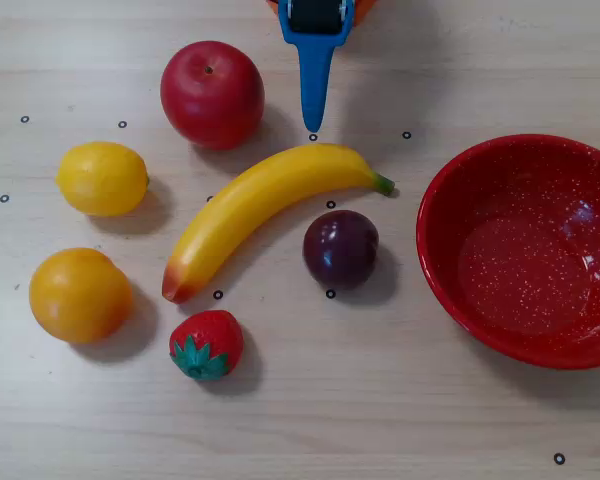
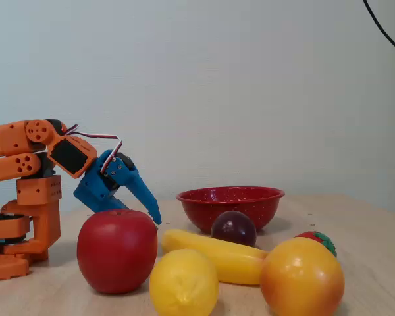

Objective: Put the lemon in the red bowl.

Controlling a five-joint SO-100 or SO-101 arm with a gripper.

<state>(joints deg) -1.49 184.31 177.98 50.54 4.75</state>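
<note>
The lemon (image 1: 102,178) lies on the table, well apart from the claw (image 1: 313,122) and to its left in the overhead view, beyond the apple (image 1: 212,94); the red bowl (image 1: 450,290) sits empty on the claw's other side; I judge the reach should skirt the apple and descend over the lemon; only the fixed view shows the claw raised off the table, open, grasping nothing.
</note>
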